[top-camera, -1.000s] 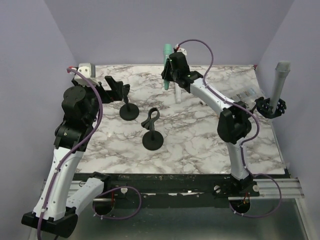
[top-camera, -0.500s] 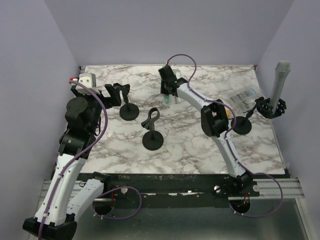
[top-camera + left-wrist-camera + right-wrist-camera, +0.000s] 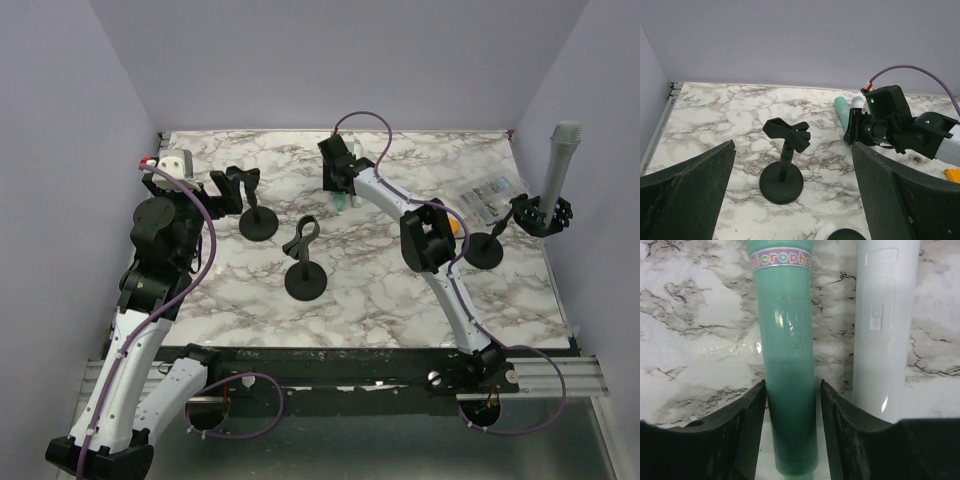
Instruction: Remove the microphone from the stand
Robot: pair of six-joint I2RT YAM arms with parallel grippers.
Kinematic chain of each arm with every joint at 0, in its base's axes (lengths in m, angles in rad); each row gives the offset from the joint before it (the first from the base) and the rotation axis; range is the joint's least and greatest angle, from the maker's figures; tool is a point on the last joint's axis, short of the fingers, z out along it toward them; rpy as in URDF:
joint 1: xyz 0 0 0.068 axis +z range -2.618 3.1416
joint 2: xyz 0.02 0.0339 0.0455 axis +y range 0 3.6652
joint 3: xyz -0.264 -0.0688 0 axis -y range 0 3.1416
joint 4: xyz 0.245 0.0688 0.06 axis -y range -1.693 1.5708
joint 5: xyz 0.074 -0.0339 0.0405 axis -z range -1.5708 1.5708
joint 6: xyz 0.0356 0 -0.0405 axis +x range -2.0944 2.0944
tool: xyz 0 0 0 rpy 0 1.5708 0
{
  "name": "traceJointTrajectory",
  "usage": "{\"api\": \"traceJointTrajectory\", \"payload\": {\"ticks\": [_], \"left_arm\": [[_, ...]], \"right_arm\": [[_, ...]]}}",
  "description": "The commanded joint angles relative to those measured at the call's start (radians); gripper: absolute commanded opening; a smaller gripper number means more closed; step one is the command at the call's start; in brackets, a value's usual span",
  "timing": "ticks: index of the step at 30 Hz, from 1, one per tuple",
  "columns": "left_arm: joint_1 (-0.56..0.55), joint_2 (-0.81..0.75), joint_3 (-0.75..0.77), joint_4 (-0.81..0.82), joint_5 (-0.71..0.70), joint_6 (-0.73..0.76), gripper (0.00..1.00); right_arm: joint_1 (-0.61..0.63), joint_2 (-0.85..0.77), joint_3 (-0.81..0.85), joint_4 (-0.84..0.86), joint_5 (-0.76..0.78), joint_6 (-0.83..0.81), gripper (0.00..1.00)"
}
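At the left of the worktop (image 3: 380, 300), the left pincer (image 3: 236, 183) hangs fully spread and empty beside a bare stand (image 3: 259, 222), with a second stand (image 3: 303, 272) nearer. Centre back, the right pincer (image 3: 792, 386) has lowered the green microphone (image 3: 787, 340) onto the marble beside a white microphone (image 3: 885, 330). Its jaws flank the barrel closely, but whether they still pinch it cannot be told. That unit is off its stand. Far right, a grey microphone (image 3: 561, 160) stands clipped upright.
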Motion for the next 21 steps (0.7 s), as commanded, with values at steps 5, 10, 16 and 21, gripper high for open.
{"api": "traceJointTrajectory", "payload": {"ticks": [5, 10, 16, 21], "left_arm": [[0.005, -0.01, -0.014, 0.026, 0.026, 0.013, 0.98], [0.003, -0.012, -0.018, 0.028, 0.031, 0.011, 0.98], [-0.006, -0.018, -0.023, 0.03, 0.027, 0.013, 0.98], [-0.022, -0.026, -0.028, 0.033, 0.018, 0.019, 0.99]], "right_arm": [[0.005, -0.006, 0.065, -0.07, -0.038, -0.027, 0.62], [0.006, -0.14, 0.075, -0.121, -0.047, -0.034, 0.65], [0.007, -0.457, -0.198, -0.047, -0.054, -0.043, 0.7], [0.007, -0.723, -0.464, 0.038, -0.104, -0.059, 0.73]]}}
